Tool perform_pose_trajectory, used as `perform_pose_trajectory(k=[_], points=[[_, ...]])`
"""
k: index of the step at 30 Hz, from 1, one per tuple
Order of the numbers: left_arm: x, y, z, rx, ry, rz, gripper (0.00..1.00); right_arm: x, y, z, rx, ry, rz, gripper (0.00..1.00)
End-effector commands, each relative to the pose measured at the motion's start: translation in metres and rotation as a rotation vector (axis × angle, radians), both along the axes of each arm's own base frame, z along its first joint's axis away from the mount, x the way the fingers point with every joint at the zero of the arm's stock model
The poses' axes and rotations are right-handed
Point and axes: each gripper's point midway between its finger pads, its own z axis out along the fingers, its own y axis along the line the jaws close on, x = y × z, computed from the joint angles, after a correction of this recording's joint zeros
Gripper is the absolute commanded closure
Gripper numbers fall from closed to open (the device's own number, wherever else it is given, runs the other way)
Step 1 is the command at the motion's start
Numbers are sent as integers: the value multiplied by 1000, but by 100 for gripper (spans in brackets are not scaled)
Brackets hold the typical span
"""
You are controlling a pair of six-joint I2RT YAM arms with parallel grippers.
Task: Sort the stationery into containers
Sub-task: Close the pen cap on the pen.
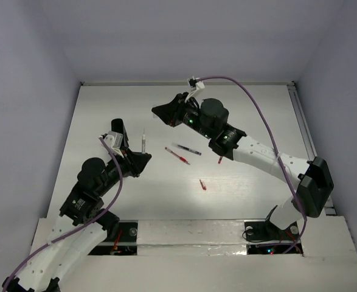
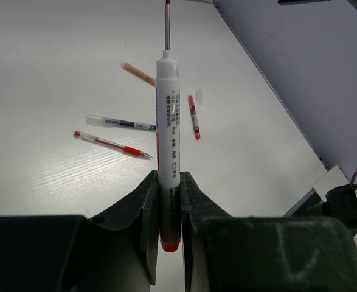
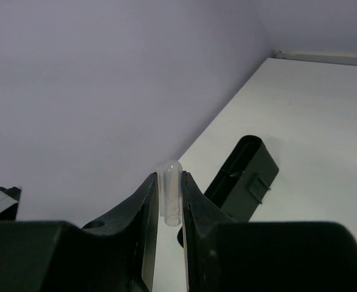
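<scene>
The left gripper (image 2: 169, 177) is clamped on a white pen (image 2: 168, 121) at centre frame in the left wrist view. It pinches the barrel near the red end, which pokes out toward the camera. Several lines of small dark print run along the barrel beside a red stripe, but they are too fine to read. The pen's thin bare tip reaches the top edge of the frame.

On the white table (image 2: 44, 61) left of the held pen lie a clear-barrelled dark pen (image 2: 120, 123) and a red pen (image 2: 108, 143), close together but apart. A short red-and-white pen (image 2: 193, 117) lies just right of the held barrel. A tan stick (image 2: 137, 72) is partly hidden behind the held pen.

The right gripper (image 3: 169, 181), at lower centre of the right wrist view, is closed on a clear pen cap (image 3: 169, 193) with its rounded end up. Beyond it, centre right, a black box-shaped object (image 3: 242, 173) with a hollow end lies tilted. Its lower part is hidden by the fingers, and it is the container, not part of the other arm.

In the overhead view two small red pieces (image 1: 202, 184) (image 1: 220, 160) lie at centre frame, too small to identify.
</scene>
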Motion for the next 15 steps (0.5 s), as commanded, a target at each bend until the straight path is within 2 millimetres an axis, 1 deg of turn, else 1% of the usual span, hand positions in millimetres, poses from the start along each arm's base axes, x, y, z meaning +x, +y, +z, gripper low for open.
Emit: perform_pose_trajectory(k=[1,6,9,11,15], points=[[3,-5,6,-18,-20,-16,100,-16,-2,41,133,-60,59,100],[3,-5,5,-16,-20,-18,100,-27,9,48,184,-36,150,100],[3,-6,4,-16,-16,-21,100,-27,14,47,203,-29,173,100],[3,-6,5,-19,-15,-17,100,-25,17,42,202,-19,174,100],[4,-5,4,-18,-16,-13,100,-28,21,36,204,-6,199,100]])
